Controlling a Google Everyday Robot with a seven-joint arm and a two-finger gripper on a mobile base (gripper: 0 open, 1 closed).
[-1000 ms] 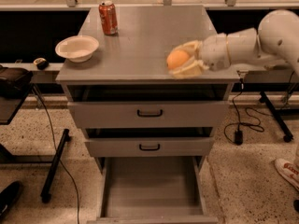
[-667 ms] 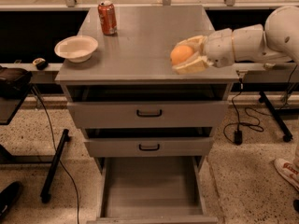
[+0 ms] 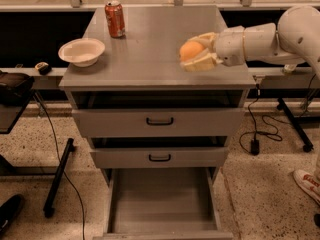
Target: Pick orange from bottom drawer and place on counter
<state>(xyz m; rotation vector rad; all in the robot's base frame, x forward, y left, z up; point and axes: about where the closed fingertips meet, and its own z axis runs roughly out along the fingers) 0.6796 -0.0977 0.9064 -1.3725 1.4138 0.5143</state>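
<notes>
The orange (image 3: 190,50) is held between the cream fingers of my gripper (image 3: 194,53), over the right front part of the grey counter (image 3: 150,49). The white arm reaches in from the right. The gripper is shut on the orange and holds it just above or on the counter top; I cannot tell if it touches. The bottom drawer (image 3: 162,204) is pulled open below, its grey floor bare.
A red soda can (image 3: 115,18) stands at the counter's back left. A white bowl (image 3: 81,51) sits at the left edge. Two upper drawers with black handles (image 3: 160,121) are shut. Cables and a stand lie on the floor at both sides.
The gripper with the orange has moved a little left and up over the counter. Nothing else has moved.
</notes>
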